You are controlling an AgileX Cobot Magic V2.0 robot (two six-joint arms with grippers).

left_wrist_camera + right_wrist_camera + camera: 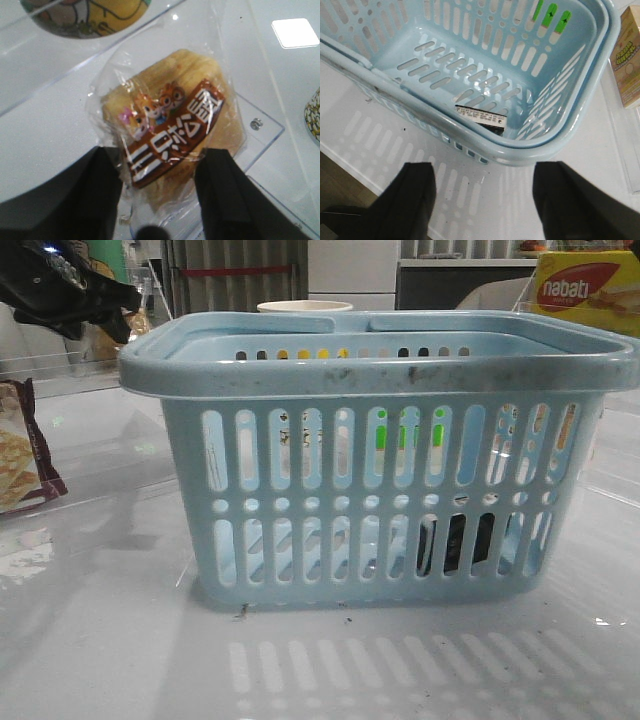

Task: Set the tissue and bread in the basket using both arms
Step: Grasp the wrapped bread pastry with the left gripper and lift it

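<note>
Tissue (481, 116) already lies in the basket (555, 145), and the left claw (160, 200), half open and closing, hangs over the bread (172, 120) on the bench (45, 135), the loaf's long axis running between its fingers, while the right claw (482, 200) gapes empty.

The basket (380, 370) is looking like pale blue plastic, smooth but scuffed and dirty along its rim. The bread (170, 125) is sitting in clear, shiny, crinkly plastic wrap. The white table (100, 640) is shining like glass, glossy and smooth.
</note>
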